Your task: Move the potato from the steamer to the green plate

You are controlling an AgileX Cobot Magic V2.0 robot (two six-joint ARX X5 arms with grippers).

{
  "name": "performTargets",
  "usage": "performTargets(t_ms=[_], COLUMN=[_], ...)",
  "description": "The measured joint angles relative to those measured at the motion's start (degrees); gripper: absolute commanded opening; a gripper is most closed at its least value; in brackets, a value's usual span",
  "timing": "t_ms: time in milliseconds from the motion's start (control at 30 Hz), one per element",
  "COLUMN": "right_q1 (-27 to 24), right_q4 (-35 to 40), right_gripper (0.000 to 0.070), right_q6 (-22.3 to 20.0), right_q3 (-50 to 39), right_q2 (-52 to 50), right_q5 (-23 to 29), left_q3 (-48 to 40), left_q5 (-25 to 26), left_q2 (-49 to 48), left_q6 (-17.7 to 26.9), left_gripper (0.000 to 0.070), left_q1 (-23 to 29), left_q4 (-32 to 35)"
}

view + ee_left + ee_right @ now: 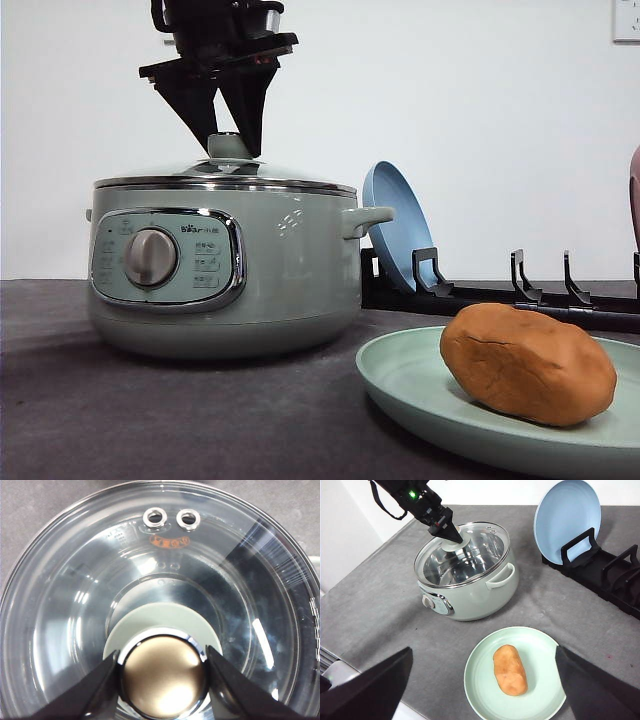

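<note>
Potato (pixel 510 669) lies on the green plate (pixel 480 680), near the steamer (pixel 290 270). Looks firm, matte, w/ grippy skin, prob. moderate weight; best taken across the narrow middle. Left gripper (pixel 164 672) has fingers at both sides of the lid knob (pixel 164 676); can't tell if it's clamped. Right gripper (pixel 482 680) spread wide above the plate, holding nothing. Panel logo reads "Bear"; other text too small.
</note>
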Motion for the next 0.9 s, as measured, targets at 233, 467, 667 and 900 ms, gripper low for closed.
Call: performTargets(t_ms=[233, 467, 667, 900], right_q1=[0.02, 0.02, 0.0, 0.02], right_q4=[0.0, 0.0, 0.0, 0.0], right_gripper=[0.0579, 0.0579, 0.0579, 0.0579], right_q6=[0.0, 0.0, 0.0, 0.0], right_q3=[0.0, 0.0, 0.0, 0.0], right_q2=[0.0, 0.0, 0.0, 0.0], right_q5=[0.04, 0.04, 0.02, 0.02], left_q3=[0.85, 0.85, 0.85, 0.85], left_q5=[0.01, 0.01, 0.01, 0.12], left_q2=[0.37, -1.32, -7.09, -15.94], left_q6=[-0.15, -0.15, -0.21, -0.86], left_gripper=[0.0478, 0.048, 0.048, 0.0478], left_q1=[0.0, 0.0, 0.0, 0.0], left_q4=[-0.26, -1.93, -4.13, -6.69])
